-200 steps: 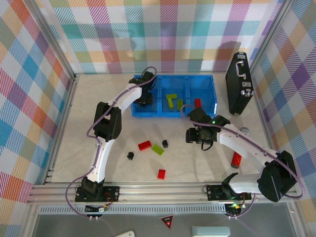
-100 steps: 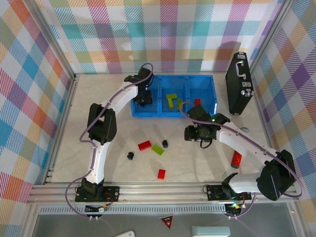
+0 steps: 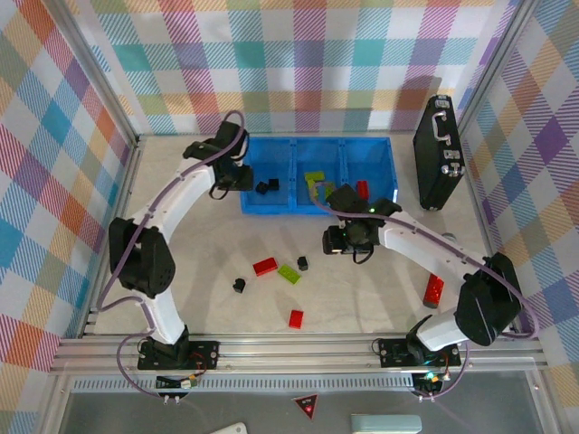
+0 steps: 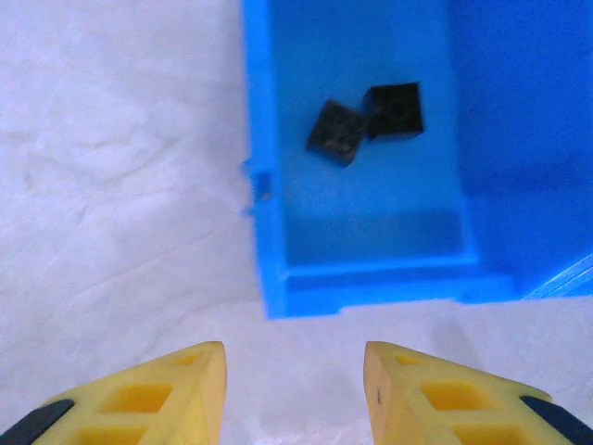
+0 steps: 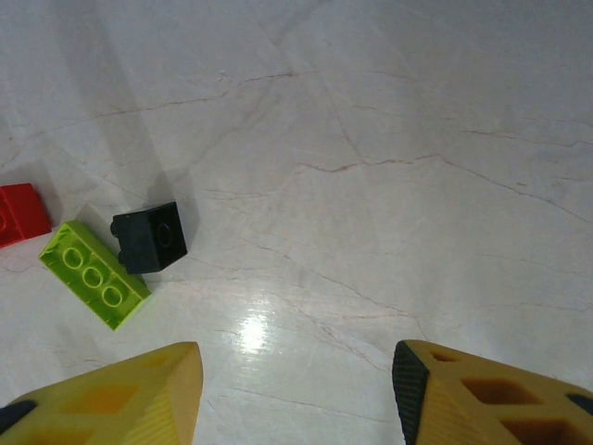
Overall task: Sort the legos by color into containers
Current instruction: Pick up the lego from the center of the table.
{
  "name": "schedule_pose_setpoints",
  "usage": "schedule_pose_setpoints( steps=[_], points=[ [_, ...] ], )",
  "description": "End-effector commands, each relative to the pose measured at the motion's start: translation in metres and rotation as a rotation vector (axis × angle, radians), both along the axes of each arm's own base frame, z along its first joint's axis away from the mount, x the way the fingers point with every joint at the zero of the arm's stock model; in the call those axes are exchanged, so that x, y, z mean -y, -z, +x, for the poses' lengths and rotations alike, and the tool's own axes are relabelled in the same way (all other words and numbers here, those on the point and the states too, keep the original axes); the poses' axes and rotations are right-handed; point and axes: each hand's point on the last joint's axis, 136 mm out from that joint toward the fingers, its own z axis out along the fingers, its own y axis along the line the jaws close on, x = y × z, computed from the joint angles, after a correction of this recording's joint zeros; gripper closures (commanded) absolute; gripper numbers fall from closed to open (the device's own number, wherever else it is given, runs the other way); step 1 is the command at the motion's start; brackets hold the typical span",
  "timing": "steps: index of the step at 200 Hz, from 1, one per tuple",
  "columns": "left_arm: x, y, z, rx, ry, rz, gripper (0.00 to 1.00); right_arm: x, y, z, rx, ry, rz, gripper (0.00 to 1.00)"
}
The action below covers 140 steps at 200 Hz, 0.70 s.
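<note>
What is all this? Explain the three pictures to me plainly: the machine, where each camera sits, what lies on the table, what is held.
These are two robot arms bolted at the near edge of the table, each ending in a two-finger gripper. The wide picture comes from a camera above and behind them. The other two come from cameras on the wrists, with the yellow fingers at the bottom. The left gripper looks at the blue tray, the right gripper at the table. Both are open and hold nothing. The tray holds black bricks on the left, green bricks in the middle and a red brick on the right. Five loose bricks lie on the table, with a red cylinder and a black case farther right.
</note>
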Motion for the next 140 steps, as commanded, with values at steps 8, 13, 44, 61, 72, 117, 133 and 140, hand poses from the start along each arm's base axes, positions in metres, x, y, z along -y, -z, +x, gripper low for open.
schedule_pose_setpoints(
  steps=[8,13,44,61,72,117,133,140],
  points=[
    [-0.028,-0.009,-0.03,-0.037,-0.004,-0.032,0.57,-0.02,-0.004,0.003,0.004,-0.048,0.012,0.42],
    [-0.033,-0.009,-0.033,-0.039,-0.008,-0.036,0.57,-0.022,-0.003,0.003,0.0,-0.053,0.009,0.42],
    [-0.064,-0.002,-0.047,-0.052,-0.05,-0.034,0.57,-0.034,0.001,0.0,-0.013,-0.078,-0.004,0.43],
    [-0.078,0.006,-0.052,-0.056,-0.071,-0.033,0.57,-0.045,0.003,-0.004,-0.023,-0.1,-0.008,0.43],
    [-0.085,0.011,-0.053,-0.048,-0.085,-0.036,0.57,-0.054,0.004,-0.007,-0.028,-0.116,-0.012,0.43],
    [-0.098,0.029,-0.054,-0.039,-0.107,-0.01,0.57,-0.096,0.01,-0.015,-0.04,-0.127,-0.039,0.42],
    [-0.103,0.031,-0.053,-0.031,-0.124,-0.026,0.57,-0.113,0.012,-0.018,-0.038,-0.133,-0.043,0.41],
    [-0.104,0.032,-0.053,-0.03,-0.131,-0.036,0.57,-0.12,0.014,-0.019,-0.038,-0.133,-0.048,0.4]
  ],
)
